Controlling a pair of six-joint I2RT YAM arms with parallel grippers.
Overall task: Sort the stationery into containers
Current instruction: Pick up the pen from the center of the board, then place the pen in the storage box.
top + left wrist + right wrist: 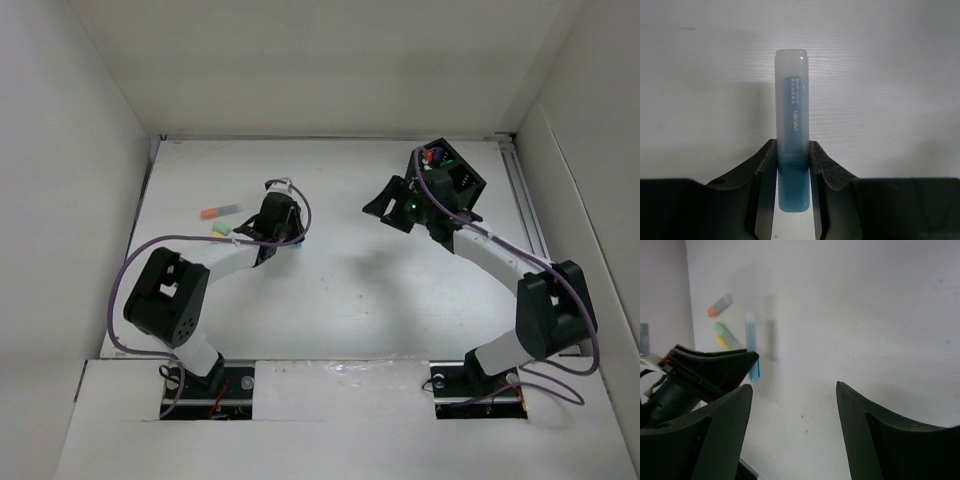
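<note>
**Left gripper clamps the light blue marker; right gripper hangs open beside the box**

The white table (350,290) fills the top view. The black box (458,182) with slotted sides sits at about 1 o'clock on it, close to the far edge. The right arm's wrist covers part of the box. A few coloured bits show at its far end, too small to name.

The right gripper (388,207) hangs just beside the box, at its 9 o'clock. In its own wrist view its two fingers stand wide apart with only bare table between them, so it holds nothing.

The left gripper (275,222) is near the table's middle left. It is closed on the light blue marker (792,125), both fingers pressed against the marker's sides.

In the left wrist view the marker's long axis runs straight from 6 to 12 o'clock. The pale see-through barrel points to 12, away from the camera. The solid blue cap lies at 6, down between the fingers. Small white lettering runs along the body. In the right wrist view it also lies about 12 to 6, clear end at 12, and its shadow falls apart from it toward 3 o'clock.

Three loose markers lie at about 10 o'clock on the table. These are the orange marker (220,211), the green marker (728,333) and, touching it, the yellow marker (722,342).
</note>
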